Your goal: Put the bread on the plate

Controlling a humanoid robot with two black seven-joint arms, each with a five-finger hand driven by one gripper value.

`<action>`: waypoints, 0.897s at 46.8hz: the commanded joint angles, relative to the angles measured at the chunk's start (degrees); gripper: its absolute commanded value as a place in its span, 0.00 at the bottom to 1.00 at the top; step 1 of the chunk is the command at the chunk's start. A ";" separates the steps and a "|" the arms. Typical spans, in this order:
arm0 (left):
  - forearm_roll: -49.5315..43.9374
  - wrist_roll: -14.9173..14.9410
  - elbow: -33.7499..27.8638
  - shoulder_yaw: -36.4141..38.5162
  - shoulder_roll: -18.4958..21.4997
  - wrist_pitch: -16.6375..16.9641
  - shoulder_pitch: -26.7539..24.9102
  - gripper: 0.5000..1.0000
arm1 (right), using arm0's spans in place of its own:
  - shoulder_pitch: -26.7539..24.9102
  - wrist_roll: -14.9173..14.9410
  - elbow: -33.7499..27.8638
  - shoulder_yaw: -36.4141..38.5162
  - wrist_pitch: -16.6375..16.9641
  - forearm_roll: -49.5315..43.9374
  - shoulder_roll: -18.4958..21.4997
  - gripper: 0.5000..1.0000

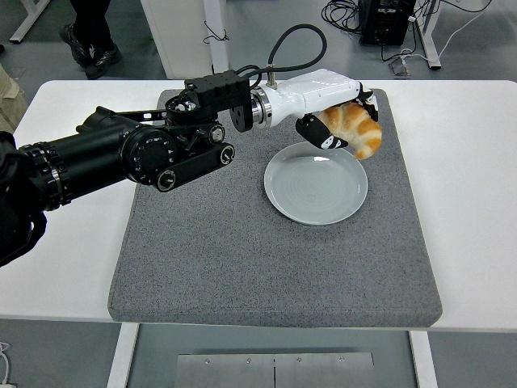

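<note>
A golden-brown croissant-shaped bread (355, 129) is held in my left hand (338, 128), whose white and black fingers curl around it. The bread hangs just above the far right rim of the pale grey-green plate (307, 194), which lies empty on the grey mat (242, 242). My left arm (121, 158) reaches in from the left edge across the mat's far side. My right arm does not show.
The grey mat covers the middle of the white table (468, 202). A person's legs and shoes (93, 32) stand on the floor beyond the table's far left. Cables and a black box (388, 20) lie on the floor at the far right.
</note>
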 commanded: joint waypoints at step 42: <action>0.44 -0.70 5.05 4.32 -0.92 3.77 5.68 0.00 | 0.00 0.00 -0.05 0.00 0.00 0.00 0.00 1.00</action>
